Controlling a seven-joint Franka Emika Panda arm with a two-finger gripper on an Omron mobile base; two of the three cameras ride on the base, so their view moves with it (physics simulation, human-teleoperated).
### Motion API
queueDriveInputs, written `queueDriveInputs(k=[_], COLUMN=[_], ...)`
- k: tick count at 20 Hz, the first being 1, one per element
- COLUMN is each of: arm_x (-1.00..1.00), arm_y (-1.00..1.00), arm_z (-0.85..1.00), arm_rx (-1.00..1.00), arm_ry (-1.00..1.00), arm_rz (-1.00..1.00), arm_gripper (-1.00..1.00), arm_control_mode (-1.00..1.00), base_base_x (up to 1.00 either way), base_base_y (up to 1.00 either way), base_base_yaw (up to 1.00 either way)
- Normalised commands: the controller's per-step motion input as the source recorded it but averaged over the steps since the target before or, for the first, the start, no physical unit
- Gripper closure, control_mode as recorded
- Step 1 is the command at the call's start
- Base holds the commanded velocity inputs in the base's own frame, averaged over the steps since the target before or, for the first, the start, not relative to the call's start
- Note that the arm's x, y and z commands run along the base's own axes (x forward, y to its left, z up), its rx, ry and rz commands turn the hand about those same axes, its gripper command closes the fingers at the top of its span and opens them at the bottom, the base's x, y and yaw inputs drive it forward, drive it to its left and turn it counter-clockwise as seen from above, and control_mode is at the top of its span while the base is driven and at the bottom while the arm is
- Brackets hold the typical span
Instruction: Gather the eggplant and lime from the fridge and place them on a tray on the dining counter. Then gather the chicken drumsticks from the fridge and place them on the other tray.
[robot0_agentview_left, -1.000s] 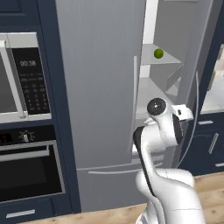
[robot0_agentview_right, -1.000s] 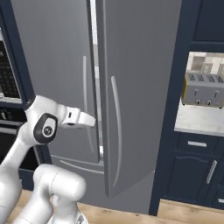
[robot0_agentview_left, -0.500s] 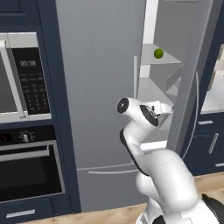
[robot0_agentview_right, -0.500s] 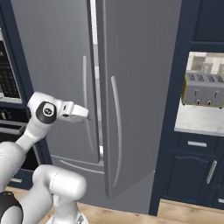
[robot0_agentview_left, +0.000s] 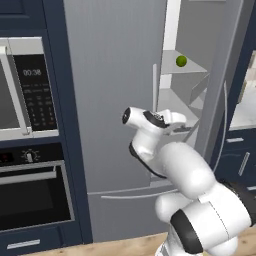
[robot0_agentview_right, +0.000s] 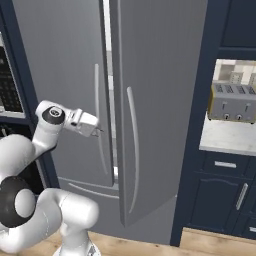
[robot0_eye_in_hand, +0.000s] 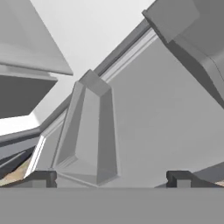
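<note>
Your gripper (robot0_eye_in_hand: 111, 177) stands spread as wide as it goes and has hold of nothing — in the hand view its two dark fingertips (robot0_eye_in_hand: 41, 177) sit far apart at the bottom, with only grey fridge panels and a moulded door bin (robot0_eye_in_hand: 89, 131) between and beyond them.

From the left base view you can see the hand (robot0_agentview_left: 172, 120) reaching toward the gap of the fridge (robot0_agentview_left: 115, 75), whose right door (robot0_agentview_left: 225, 75) hangs ajar. The lime (robot0_agentview_left: 181, 61) lies on an upper shelf (robot0_agentview_left: 192, 67) inside, near that shelf's front edge, above the hand and well apart from it.

The right base view shows the gripper (robot0_agentview_right: 95, 130) just in front of the left door's handle (robot0_agentview_right: 97, 100), beside the narrow opening between the two doors; whether it touches the handle you cannot tell from here. A toaster (robot0_agentview_right: 232, 102) stands on the side counter (robot0_agentview_right: 225, 140) to the right, near its back edge. The microwave (robot0_agentview_left: 22, 90) and oven (robot0_agentview_left: 35, 190) sit in the cabinet wall left of the fridge.
</note>
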Motion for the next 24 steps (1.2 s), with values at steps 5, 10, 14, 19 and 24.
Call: queueDriveInputs(k=[5,10,14,19,24], arm_x=[0.00,0.00,0.00,-0.09,-0.04], arm_y=[-0.19,-0.24,-0.15,-0.33,-0.10], arm_z=[0.00,0.02,0.00,0.00,0.00], arm_rx=[-0.05,-0.04,-0.07,-0.10,-0.12], arm_ry=[-0.02,0.00,0.00,0.00,0.00], arm_rz=[-0.08,-0.06,-0.07,-0.10,-0.15], arm_gripper=[-1.00,-1.00,-1.00,-1.00,-1.00], arm_control_mode=[-1.00,-1.00,-1.00,-1.00,-1.00], base_base_x=[0.00,0.00,0.00,0.00,0.00], base_base_y=[0.00,0.00,0.00,0.00,0.00], base_base_yaw=[0.00,0.00,0.00,0.00,0.00])
